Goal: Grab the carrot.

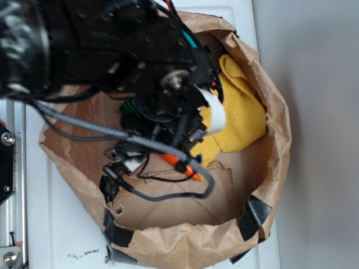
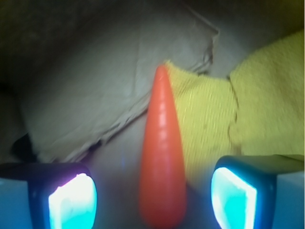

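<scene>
Approach step. Tool (image 2: pixel 152 200) spread wide, gripping nothing. Carrot (image 2: pixel 162 157) lies between its fingers (tip pointing away), cloth (image 2: pixel 214 119) just right. Next: lower, clench on carrot body.

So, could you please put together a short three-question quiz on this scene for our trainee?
1. True or false: the gripper is shut on the carrot.
2. In the wrist view, the yellow cloth lies on which side of the carrot: A) left, B) right?
3. What holds both carrot and cloth?

Key:
1. False; the fingers stand apart on either side of the carrot, not touching it.
2. B.
3. The brown paper bag.
</scene>
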You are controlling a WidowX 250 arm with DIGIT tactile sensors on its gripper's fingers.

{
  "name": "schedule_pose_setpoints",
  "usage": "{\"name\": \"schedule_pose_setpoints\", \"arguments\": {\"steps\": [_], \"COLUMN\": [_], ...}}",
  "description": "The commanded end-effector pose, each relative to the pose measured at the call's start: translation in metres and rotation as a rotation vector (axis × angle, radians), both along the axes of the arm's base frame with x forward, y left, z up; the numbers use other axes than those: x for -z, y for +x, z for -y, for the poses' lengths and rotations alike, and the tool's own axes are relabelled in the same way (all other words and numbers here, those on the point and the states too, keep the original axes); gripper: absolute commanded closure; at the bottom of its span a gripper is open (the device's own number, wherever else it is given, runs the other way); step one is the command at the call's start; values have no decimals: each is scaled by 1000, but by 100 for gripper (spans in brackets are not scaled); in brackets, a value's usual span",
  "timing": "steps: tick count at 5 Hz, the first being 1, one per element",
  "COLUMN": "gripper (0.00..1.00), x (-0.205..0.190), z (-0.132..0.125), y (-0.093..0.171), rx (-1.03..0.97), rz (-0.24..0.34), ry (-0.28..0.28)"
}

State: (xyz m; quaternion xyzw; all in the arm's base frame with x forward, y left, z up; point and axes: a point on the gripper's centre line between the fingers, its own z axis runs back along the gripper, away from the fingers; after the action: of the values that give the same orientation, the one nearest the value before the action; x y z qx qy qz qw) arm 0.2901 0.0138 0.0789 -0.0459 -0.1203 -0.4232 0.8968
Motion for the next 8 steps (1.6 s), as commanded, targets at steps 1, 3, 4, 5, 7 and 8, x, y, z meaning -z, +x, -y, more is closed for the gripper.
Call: {"name": "schedule_pose_setpoints", "arguments": {"steps": [1,3,4,5,7,8], "gripper": [0,0,0,100,100,100], "x": [3,37,48,56,44,17], "z": [5,4,0,-4,-10,-13], "y": [15,38,39,42,54,49], "rx": [56,25,4,-36,-73,-159], "rz": [75,43,32,35,37,63], "ry": [35,103,130,158,141,123]}}
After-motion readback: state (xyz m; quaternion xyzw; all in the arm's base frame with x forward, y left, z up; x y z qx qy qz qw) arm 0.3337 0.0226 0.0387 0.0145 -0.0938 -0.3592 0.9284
